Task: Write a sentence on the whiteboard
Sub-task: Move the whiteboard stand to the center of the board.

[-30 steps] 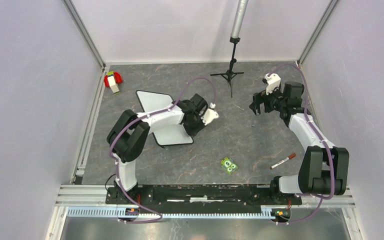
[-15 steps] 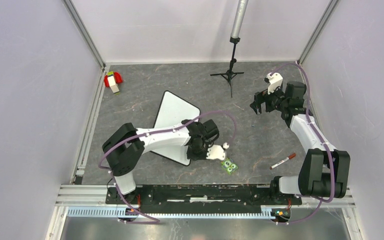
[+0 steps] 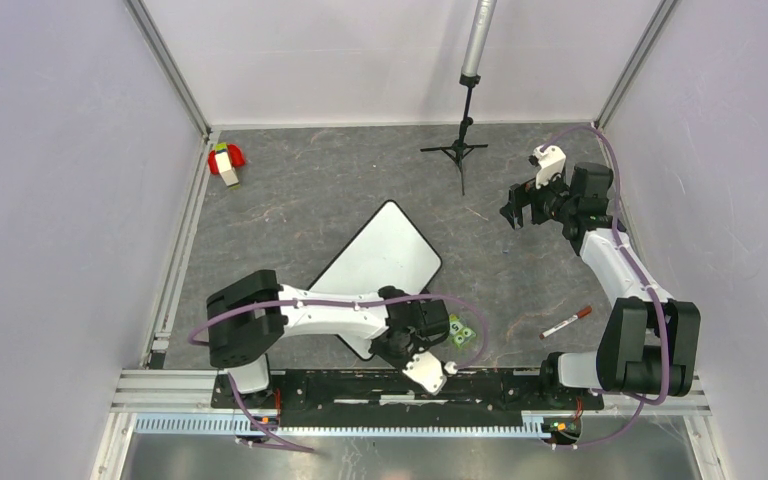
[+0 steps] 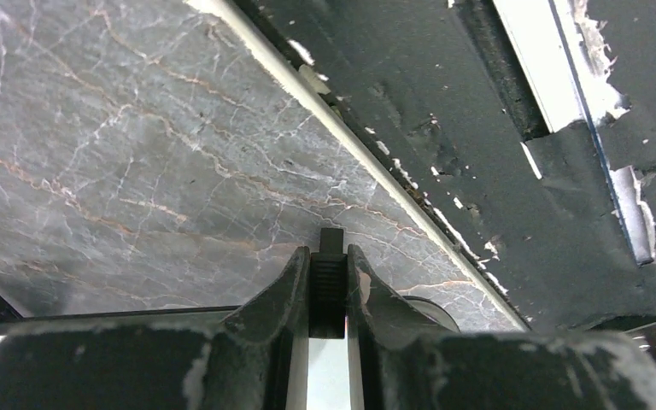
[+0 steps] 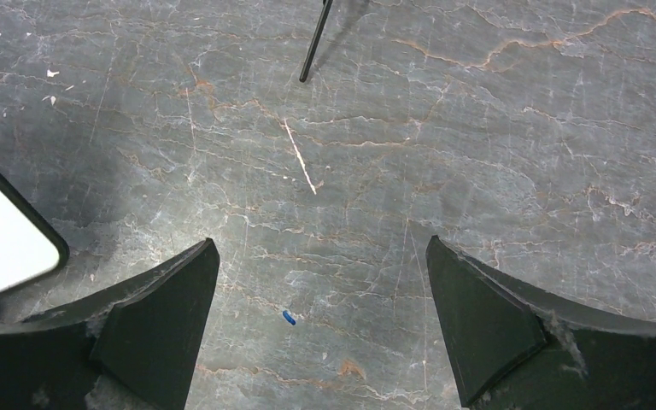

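The grey marbled table [image 3: 290,200] is carrying the whiteboard [image 3: 380,262], which is lying diagonally. The board's near end is sitting between the jaws of the left gripper [image 4: 329,256], which are pinching narrowly on its black rim. The right gripper [image 5: 320,290] is hovering with its jaws spread wide and gripping nothing, and a board corner is showing left of them. A marker [image 3: 567,323] is lying well apart from both sets of jaws.

The whiteboard [image 3: 385,258] now sits farther toward 5 o'clock on the bench [image 3: 290,190], turned so its long side runs from 7 to 1 o'clock. The left arm [image 3: 330,312] has swung back from 12 o'clock and stretches along the front rail [image 3: 360,385]. Its end effector [image 4: 329,253] is clamped at the board's near corner.
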You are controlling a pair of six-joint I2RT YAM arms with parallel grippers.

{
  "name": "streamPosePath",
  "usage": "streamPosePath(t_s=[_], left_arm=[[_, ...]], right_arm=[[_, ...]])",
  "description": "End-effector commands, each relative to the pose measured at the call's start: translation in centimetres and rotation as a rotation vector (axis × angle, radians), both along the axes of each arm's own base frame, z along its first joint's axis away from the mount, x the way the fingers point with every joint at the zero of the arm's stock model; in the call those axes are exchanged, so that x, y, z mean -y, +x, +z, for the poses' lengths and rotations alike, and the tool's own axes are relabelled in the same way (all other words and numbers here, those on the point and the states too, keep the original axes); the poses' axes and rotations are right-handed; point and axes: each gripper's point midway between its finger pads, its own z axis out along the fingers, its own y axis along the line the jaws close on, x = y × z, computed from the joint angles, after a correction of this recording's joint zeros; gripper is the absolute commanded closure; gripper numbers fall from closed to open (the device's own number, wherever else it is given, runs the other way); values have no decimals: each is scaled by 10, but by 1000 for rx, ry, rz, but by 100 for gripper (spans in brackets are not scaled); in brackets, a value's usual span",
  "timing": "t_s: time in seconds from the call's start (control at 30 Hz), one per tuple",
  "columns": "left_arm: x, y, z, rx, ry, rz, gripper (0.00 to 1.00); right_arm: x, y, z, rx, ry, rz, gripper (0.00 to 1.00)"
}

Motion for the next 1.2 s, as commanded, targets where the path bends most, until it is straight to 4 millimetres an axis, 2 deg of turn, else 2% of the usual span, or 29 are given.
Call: streamPosePath(t_s=[0.0,0.23,0.37,0.67,0.8,0.9,1.07,1.1,1.17], left_arm=[[8,11,13,116,-11,-196,97],[16,10,6,162,29,-290,97],[21,9,9,162,22,-303,94],[18,14,20,188,37,-288,59],[24,9,33,164,10,-250,35],[26,4,44,140,-15,-222,28],[39,-4,77,103,-117,-112,18],[44,-3,86,94,-153,-67,11],[55,0,104,78,-218,26,5]], right_arm=[[-1,7,28,74,9,8,3],[-1,6,26,71,8,11,3],[-2,6,25,68,9,12,3],[-2,6,25,68,11,14,3],[-2,6,27,71,10,12,3],[-1,6,32,78,9,11,3],[2,2,51,112,-12,1,3],[3,-2,51,110,-22,-1,3],[7,-10,47,97,-46,-18,3]])
